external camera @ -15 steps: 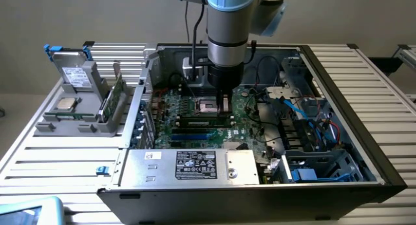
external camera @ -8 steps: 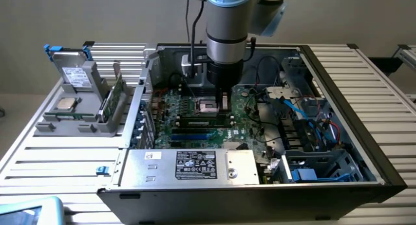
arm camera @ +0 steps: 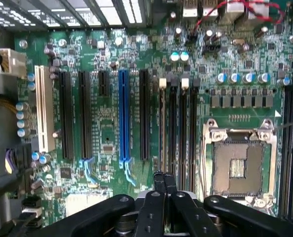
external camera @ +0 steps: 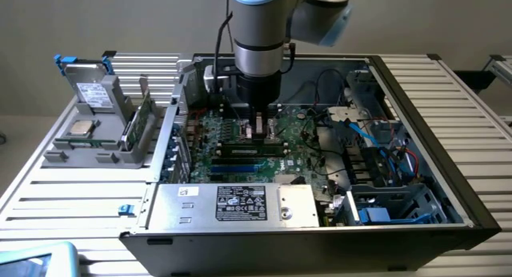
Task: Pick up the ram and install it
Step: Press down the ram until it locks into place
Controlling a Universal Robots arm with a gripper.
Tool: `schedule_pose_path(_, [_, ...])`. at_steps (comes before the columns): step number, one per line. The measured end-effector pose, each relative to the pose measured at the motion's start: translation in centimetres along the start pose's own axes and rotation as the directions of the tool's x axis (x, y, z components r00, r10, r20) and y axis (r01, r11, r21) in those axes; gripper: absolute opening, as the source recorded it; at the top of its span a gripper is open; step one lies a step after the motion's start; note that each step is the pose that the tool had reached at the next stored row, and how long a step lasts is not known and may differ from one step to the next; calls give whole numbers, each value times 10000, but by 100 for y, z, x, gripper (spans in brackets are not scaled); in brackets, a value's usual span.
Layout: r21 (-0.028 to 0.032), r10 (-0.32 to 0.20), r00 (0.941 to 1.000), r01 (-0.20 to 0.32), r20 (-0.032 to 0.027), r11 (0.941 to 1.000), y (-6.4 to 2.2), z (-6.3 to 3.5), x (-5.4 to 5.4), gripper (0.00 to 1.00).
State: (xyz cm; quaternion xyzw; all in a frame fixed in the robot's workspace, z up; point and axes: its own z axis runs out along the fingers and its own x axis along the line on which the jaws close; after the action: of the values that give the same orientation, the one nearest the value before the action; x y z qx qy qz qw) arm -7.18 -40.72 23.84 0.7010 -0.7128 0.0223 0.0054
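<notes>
While I'm hanging low over the motherboard point(external camera: 298, 122) inside the open case point(external camera: 280, 253), my gripper point(external camera: 260, 132) is sitting fully closed, fingertips point(arm camera: 159, 185) pressing together and gripping nothing. The ram point(external camera: 252, 149) is sitting along the black memory slots point(arm camera: 183, 128) beside the CPU socket point(arm camera: 237, 165), directly under my fingertips. Contact: can't tell.
</notes>
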Motion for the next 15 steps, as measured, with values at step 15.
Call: schedule_pose_path(15, [145,5,10000,-4,-49,9999,186,43,1,11])
